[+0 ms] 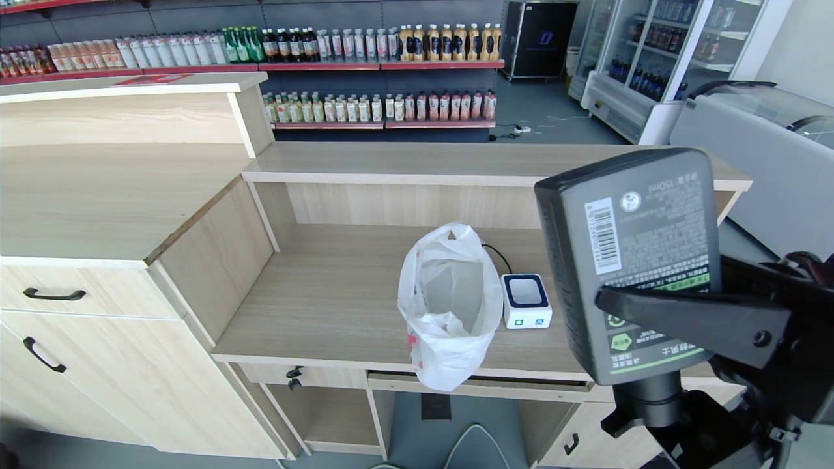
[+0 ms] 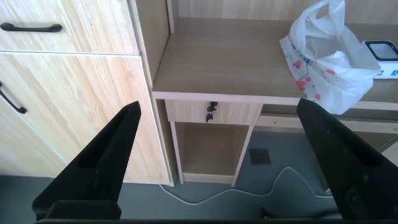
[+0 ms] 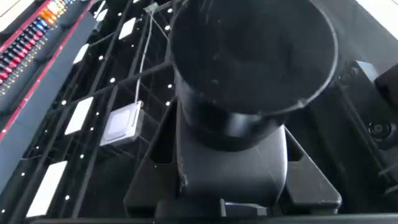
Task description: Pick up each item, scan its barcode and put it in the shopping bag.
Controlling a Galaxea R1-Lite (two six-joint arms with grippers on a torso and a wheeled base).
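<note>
Bottle [image 1: 651, 221] clasped cap-down in right gripper [image 1: 651, 306], barcode shown, bag [image 1: 449, 306] set beside scanner [image 1: 526, 299] on counter [image 1: 326, 299], left gripper [image 2: 219, 106] spread wide

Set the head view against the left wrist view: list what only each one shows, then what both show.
Head view only: the right gripper clamped on an upturned dark grey plastic bottle showing its barcode label, and red shelves of drink bottles behind. Left wrist view only: the left gripper, open and empty, and a pale cable on the floor. Both: the white plastic shopping bag, the white box scanner beside it, and the light wooden counter.
</note>
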